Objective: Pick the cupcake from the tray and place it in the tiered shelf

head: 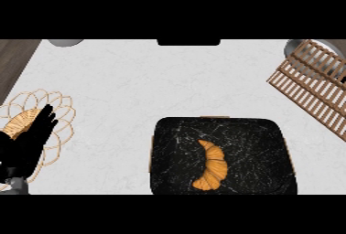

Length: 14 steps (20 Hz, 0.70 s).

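Observation:
A black marble tray (pixel 256 137) lies at the lower middle of the white counter. On it lies a golden croissant (pixel 211 165), curved and lengthwise; no cupcake shows anywhere. The wooden slatted tiered shelf (pixel 312 82) stands at the upper right, partly cut off by the edge. My left hand (pixel 27 146) rests open at the left edge, fingers pointing up, far from the tray. My right hand does not show.
A golden wire basket (pixel 59 119) sits under and beside my left hand, with a brown ridged item (pixel 20 121) inside. Grey round objects show at the top left (pixel 65 42) and top right (pixel 296 45). A dark wooden strip (pixel 13 59) borders the counter's left.

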Tool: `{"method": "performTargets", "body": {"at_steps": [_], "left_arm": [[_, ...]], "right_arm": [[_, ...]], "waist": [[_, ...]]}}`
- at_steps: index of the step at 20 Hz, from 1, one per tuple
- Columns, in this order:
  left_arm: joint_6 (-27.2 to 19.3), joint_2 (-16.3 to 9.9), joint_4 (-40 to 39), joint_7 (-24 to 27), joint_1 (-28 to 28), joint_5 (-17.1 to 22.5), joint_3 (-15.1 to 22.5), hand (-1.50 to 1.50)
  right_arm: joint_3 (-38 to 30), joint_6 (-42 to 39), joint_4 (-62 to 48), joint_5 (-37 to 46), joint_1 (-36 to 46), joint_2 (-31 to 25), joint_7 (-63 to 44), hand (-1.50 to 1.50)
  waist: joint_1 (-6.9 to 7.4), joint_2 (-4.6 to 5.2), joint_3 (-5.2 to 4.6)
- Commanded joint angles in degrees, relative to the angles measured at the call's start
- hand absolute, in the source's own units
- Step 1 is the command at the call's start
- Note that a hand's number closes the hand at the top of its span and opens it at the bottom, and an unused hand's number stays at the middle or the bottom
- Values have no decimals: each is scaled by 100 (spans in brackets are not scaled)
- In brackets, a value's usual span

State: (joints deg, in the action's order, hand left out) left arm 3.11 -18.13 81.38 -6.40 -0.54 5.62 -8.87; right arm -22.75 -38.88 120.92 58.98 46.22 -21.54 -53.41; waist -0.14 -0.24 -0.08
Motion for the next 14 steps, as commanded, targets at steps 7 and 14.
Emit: {"method": "performTargets", "body": {"at_steps": [7, 14], "left_arm": [[204, -81, -295, 241, 74, -1, -179, 0], [144, -63, -116, -60, 253, -49, -222, 0]], "right_arm": [[-245, -463, -1209, 209, 583, -834, -252, 150], [-414, 685, -2408, 365, 51, -1220, 617, 150]], "waist": [[9, 18, 1], [26, 30, 7]]}}
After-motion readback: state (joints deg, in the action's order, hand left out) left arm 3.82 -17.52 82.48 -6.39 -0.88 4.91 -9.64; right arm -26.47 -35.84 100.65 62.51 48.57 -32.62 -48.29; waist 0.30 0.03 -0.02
